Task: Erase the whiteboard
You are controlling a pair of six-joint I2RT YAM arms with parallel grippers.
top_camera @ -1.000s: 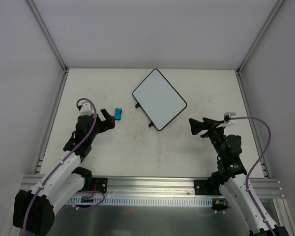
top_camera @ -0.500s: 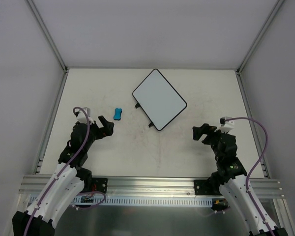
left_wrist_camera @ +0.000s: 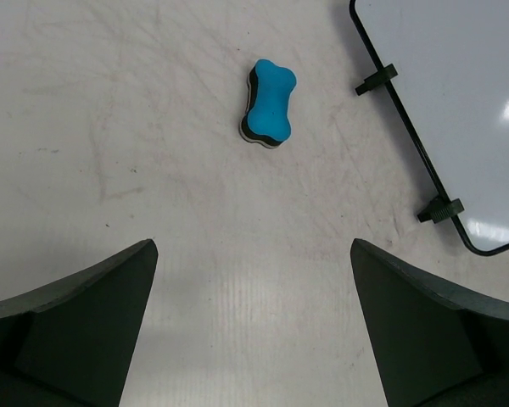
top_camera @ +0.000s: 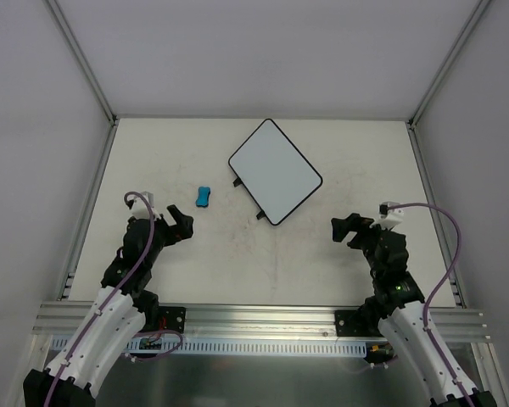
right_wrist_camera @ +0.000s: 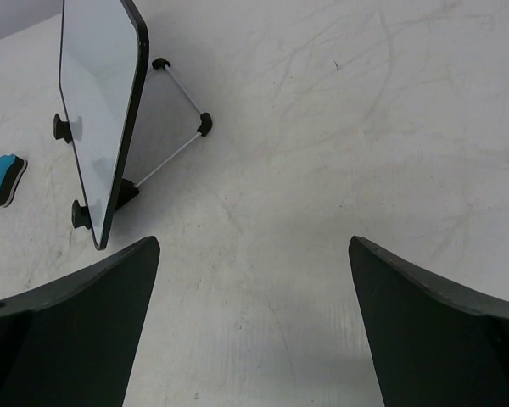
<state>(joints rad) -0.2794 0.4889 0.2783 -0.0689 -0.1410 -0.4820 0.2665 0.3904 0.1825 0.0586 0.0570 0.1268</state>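
**Status of the task**

1. The whiteboard [top_camera: 276,172] stood toward 12 o'clock of the table [top_camera: 237,271], turned corner-on to the arms. In the right wrist view it [right_wrist_camera: 97,93] appeared propped on a thin wire stand [right_wrist_camera: 180,106]; how steeply could not be told.
2. Its face read plain white in all three views, with no red or dark marks visible. Judged from this, the wiping was complete, or nothing needed wiping.
3. The blue eraser [top_camera: 203,196] lay flat on the table at about 9 o'clock of the board, near it but not touching. In the left wrist view it [left_wrist_camera: 267,103] lay alone, well ahead of the fingers [left_wrist_camera: 76,331].

**Grippers**

- The left gripper [top_camera: 180,227] sat at about 7 o'clock of the eraser, fully released, with nothing between its jaws.
- The right gripper [top_camera: 345,229] sat at about 4 o'clock of the board, apart from it, likewise spread wide and carrying nothing. Only bare table showed between its fingers [right_wrist_camera: 433,331].

**What was left**

Nothing obvious on the board itself. Both arms were clear of the board and the eraser had been set down, which suits the end of the job. A faint residue would not show at this resolution, so a closer look at the surface would be the only outstanding check.
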